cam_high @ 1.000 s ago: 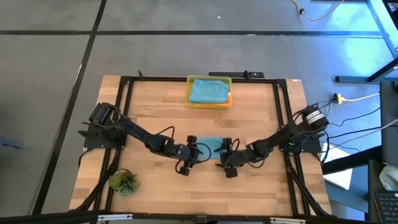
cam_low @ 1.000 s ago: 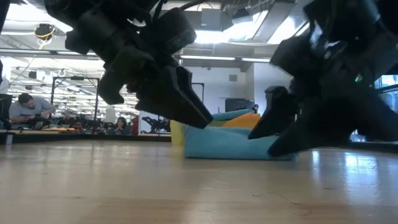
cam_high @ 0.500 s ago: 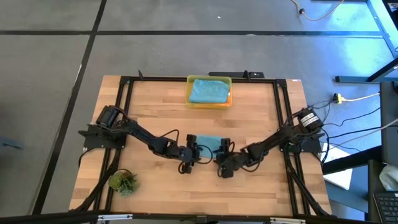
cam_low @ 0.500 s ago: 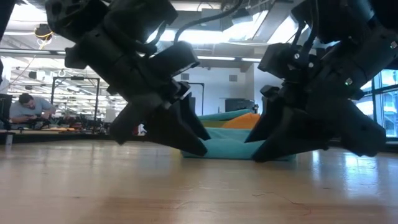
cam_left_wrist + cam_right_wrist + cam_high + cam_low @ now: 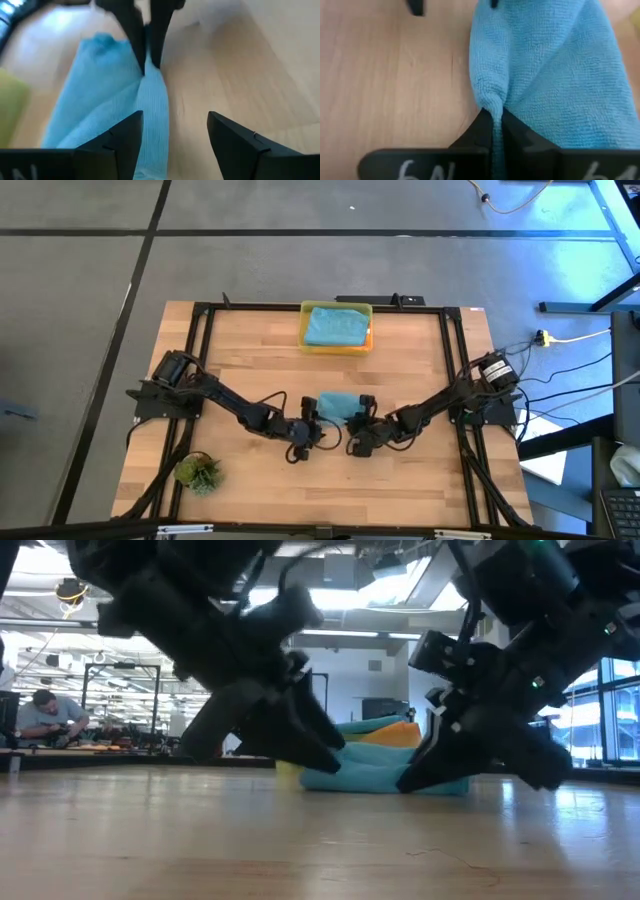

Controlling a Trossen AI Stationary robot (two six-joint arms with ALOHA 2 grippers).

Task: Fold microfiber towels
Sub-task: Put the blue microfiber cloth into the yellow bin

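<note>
While our left gripper is hovering with fingers apart at the near left corner of the teal towel mid-table, our right gripper is pinching the near right corner. With one corner unheld, we are risking a skewed, bunched fold if the right arm lifts alone. Behind, the yellow bin is holding folded towels, teal topmost.
</note>
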